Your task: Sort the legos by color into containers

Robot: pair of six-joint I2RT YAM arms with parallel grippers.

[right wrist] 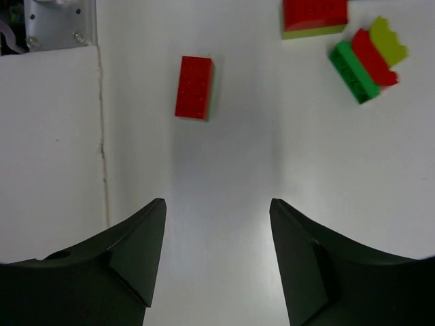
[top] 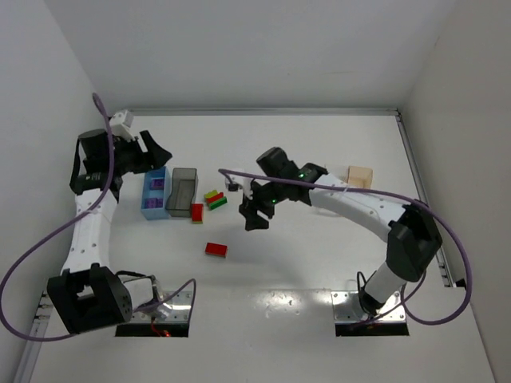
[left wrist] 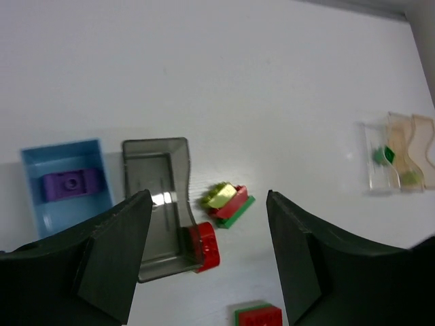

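The right gripper (right wrist: 216, 227) has its fingers spread wide and empty above the white table (right wrist: 224, 156). A loose red brick (right wrist: 194, 87) lies just ahead, apart from a stacked cluster (right wrist: 367, 61). It should centre over the brick and close across its narrow sides. The left gripper (left wrist: 207, 227) is also open, over the grey bin (left wrist: 153, 183). A purple brick (left wrist: 71, 184) sits in the blue bin (left wrist: 41, 210). The walls are plain white.
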